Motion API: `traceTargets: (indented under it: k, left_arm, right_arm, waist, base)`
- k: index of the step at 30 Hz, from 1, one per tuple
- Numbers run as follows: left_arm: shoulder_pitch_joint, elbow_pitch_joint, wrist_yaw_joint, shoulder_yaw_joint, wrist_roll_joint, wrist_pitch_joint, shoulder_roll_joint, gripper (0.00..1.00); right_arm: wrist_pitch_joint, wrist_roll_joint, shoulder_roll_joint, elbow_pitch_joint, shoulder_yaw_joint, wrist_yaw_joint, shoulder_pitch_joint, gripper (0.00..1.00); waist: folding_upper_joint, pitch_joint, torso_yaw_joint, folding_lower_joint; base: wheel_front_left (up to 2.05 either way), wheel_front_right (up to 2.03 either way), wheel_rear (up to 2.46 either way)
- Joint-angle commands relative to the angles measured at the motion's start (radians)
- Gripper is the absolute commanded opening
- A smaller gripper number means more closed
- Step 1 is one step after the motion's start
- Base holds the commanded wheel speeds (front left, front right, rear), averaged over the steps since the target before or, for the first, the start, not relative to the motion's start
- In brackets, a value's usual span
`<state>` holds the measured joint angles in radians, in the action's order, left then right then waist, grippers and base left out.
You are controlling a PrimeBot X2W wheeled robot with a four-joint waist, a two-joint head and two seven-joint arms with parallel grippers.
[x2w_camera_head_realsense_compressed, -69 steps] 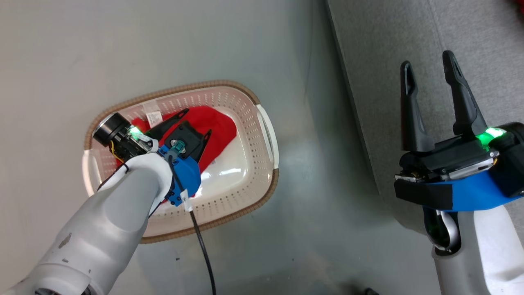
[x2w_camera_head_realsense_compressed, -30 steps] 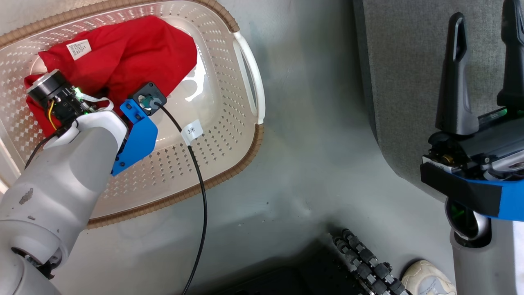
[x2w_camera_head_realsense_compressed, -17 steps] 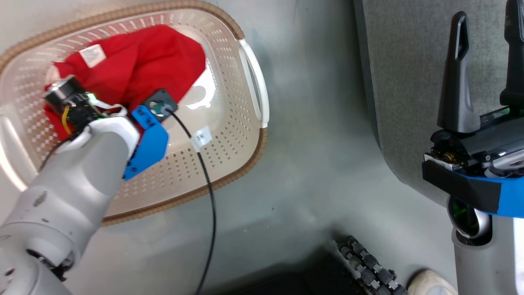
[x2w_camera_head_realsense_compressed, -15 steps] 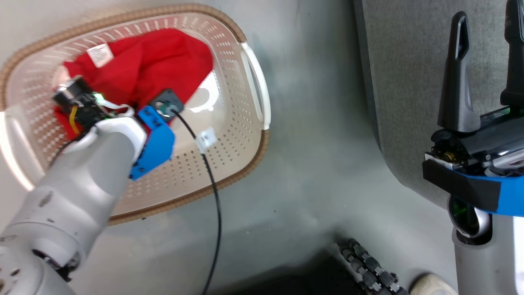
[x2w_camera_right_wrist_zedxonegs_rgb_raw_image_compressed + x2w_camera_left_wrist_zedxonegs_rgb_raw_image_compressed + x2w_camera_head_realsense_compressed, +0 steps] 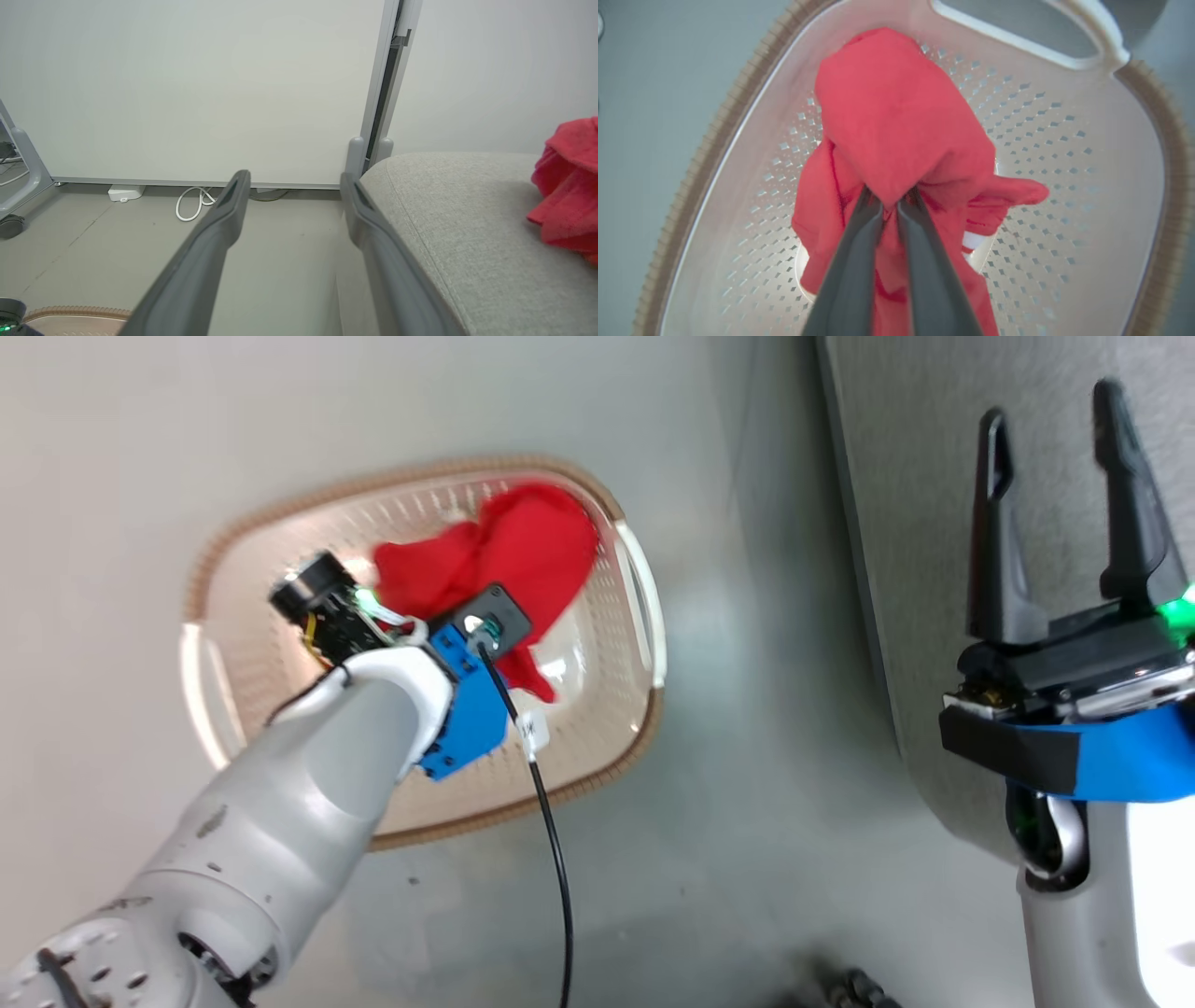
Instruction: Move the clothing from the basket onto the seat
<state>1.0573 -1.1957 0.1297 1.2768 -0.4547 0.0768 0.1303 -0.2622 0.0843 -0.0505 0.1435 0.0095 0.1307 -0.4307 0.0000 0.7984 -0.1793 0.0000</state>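
Red clothing [image 5: 896, 116] is rising inside the basket [image 5: 1064, 140], the left gripper [image 5: 889, 198] having just pinched it, so carrying out is starting; right gripper [image 5: 1048, 401] is waiting wide

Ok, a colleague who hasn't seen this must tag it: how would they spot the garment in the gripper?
In the head view, a cream basket stands on the floor left of the grey sofa. In it is a bunched red garment, pinched in the shut left gripper. The second garment, also red, lies on the sofa, ungripped.
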Motion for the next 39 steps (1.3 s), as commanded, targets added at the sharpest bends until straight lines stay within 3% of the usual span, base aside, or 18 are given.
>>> traceTargets:
  k: [1,11,19,39]
  left_arm:
    - [-0.013,0.008,0.001,-0.002,-0.016,0.025,-0.009,0.00]
    - [-0.071,0.041,0.001,-0.035,-0.145,0.164,-0.023,0.00]
    - [-0.099,0.115,0.001,-0.107,-0.228,0.189,-0.011,0.00]
    - [-0.282,0.533,-0.057,-0.381,-0.155,0.189,0.065,0.00]
  right_arm:
    - [-0.004,-0.012,0.000,-0.017,-0.006,0.000,0.023,1.00]
    - [-0.004,-0.026,0.000,-0.091,-0.020,0.000,0.104,1.00]
    - [-0.004,-0.028,0.000,-0.132,-0.030,0.000,0.186,1.00]
    - [-0.004,0.008,0.000,-0.186,-0.032,0.000,0.366,1.00]
  waist:
    - [0.0000,-0.086,0.043,0.0000]
    - [0.0000,-0.302,0.098,0.0000]
    - [0.0000,-0.451,0.137,0.0000]
    - [0.0000,-0.712,0.199,0.0000]
  base:
    - [0.00,0.00,0.00]
    - [0.00,0.00,0.00]
    - [0.00,0.00,0.00]
    - [0.00,0.00,0.00]
